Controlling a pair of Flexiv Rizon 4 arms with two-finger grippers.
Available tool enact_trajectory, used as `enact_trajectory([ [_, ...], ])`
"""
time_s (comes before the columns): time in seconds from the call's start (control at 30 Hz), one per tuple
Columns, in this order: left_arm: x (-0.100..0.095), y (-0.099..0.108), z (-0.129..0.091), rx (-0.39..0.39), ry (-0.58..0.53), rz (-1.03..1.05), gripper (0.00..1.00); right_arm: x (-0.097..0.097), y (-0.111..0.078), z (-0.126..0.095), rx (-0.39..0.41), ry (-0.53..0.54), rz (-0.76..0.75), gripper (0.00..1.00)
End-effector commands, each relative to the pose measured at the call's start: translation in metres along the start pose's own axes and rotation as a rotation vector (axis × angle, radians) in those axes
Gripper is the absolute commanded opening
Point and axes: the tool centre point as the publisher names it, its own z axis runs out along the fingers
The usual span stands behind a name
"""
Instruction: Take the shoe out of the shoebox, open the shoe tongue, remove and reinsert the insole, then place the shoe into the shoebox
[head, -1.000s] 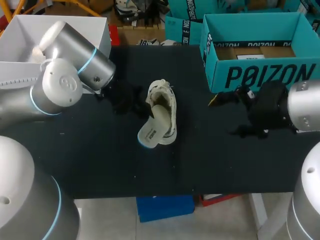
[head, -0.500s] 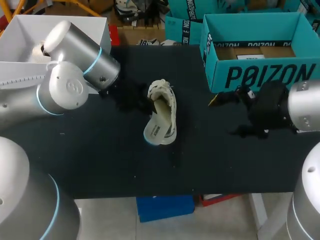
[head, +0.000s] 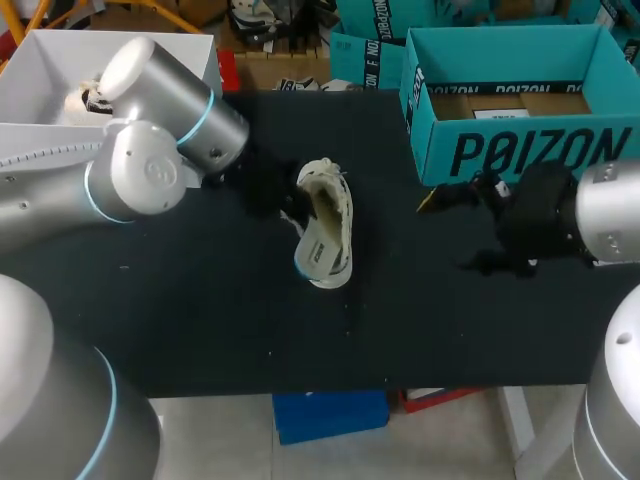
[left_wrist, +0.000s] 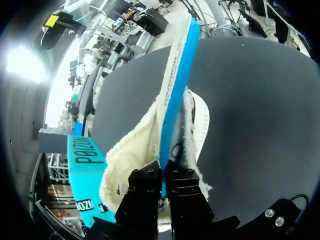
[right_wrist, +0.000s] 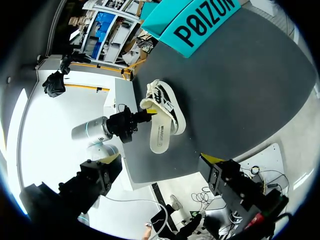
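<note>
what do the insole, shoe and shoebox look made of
Insole: likely foam, blue edge under a cream fabric-looking top, matte.
Shoe: fuzzy cream lining, fleece-like; outer material unclear.
Shoebox: probably cardboard, matte teal with a brown bare floor inside.

The bench has a matt black top with a slightly grainy look. The shoe is of cream cloth, and around its opening the lining is fluffy, like a towel. The insole seems to be foam: a smooth pale face and a bright blue, matt underside. The shoebox is matt teal cardboard. The left arm has a smooth silver shell with a soft shine. The fingers of the left gripper are hard and matt black.
</note>
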Motion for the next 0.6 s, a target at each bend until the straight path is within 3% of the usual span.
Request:
enact_trajectory([
  [0.03, -0.005, 0.0069, 0.0058, -0.008, -0.001, 0.001, 0.0, 0.0007, -0.0006, 0.0021, -0.003, -0.002, 0.0, 1.0],
  [0.5, -0.0094, 0.0115, 0.012, -0.026, -0.021, 0.0, 0.0, 0.0007, -0.0006, 0.0021, -0.003, -0.002, 0.0, 1.0],
  [0.53, -0.0092, 0.01, 0.0111, -0.023, -0.022, -0.002, 0.13, 0.0007, -0.0006, 0.0021, -0.003, -0.002, 0.0, 1.0],
  [0.57, -0.0091, 0.0084, 0.0094, -0.021, -0.023, -0.004, 0.4, 0.0007, -0.0006, 0.0021, -0.003, -0.002, 0.0, 1.0],
  [0.6, -0.0093, 0.0073, 0.0073, -0.019, -0.028, -0.005, 0.73, 0.0007, -0.0006, 0.0021, -0.003, -0.002, 0.0, 1.0],
])
